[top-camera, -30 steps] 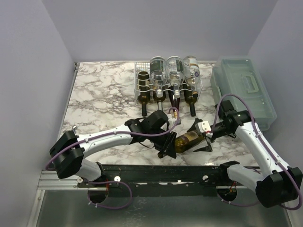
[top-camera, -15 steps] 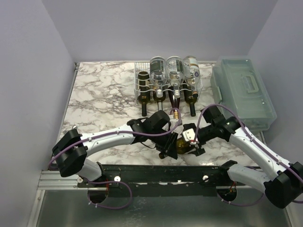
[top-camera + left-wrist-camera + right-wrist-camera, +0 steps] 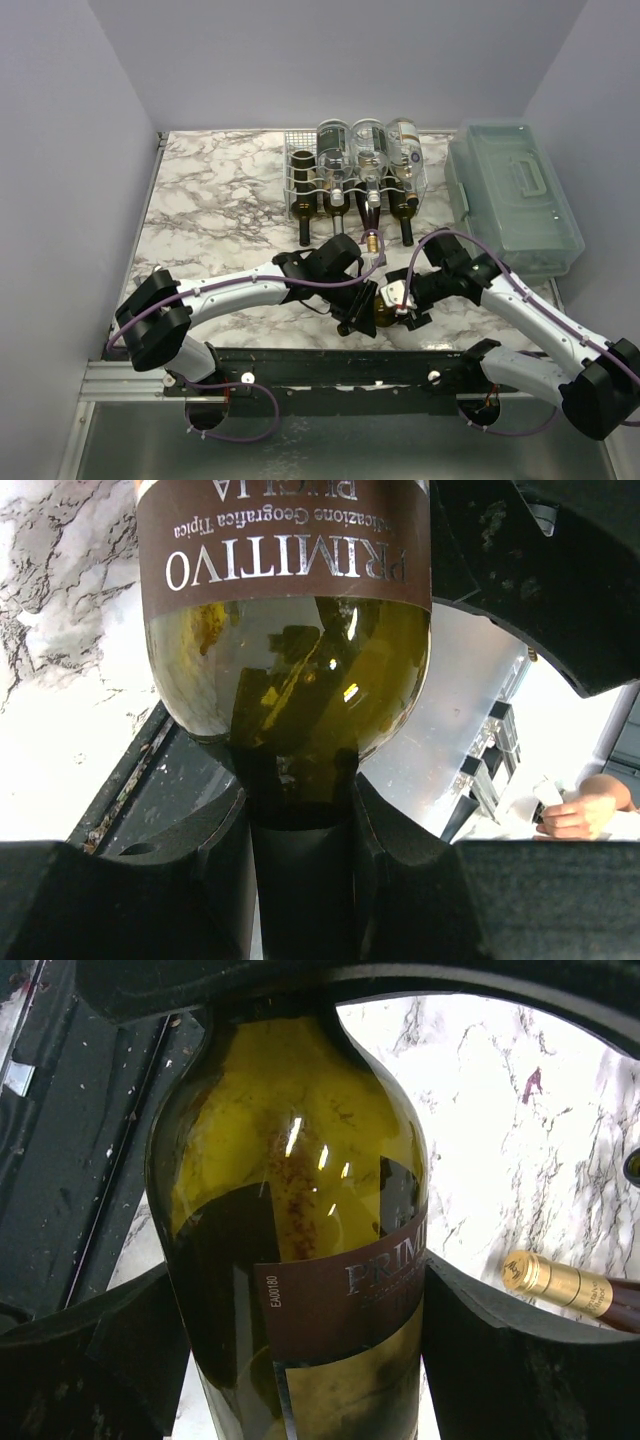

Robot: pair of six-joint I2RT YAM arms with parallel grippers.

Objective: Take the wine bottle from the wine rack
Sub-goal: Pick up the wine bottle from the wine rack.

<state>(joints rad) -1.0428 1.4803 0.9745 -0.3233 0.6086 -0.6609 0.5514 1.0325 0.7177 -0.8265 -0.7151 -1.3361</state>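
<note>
Left gripper [image 3: 300,825] is clamped on the neck of the wine bottle [image 3: 386,308]. Right gripper [image 3: 305,1300] straddles the bottle body at the label; whether its pads [image 3: 480,1350] press the glass cannot be told. The bottle is at lower centre of the top view, near the front edge of the table [image 3: 220,200], well apart from the wine rack [image 3: 297,160] at upper centre. Confirm contact on both sides before shifting load, and keep the bottle level.

The wine bottle [image 3: 290,700] carries a brown label [image 3: 285,540] reading "PRIMITIVO", "Indicazione Geografica Tipica" and "EA00180".
</note>
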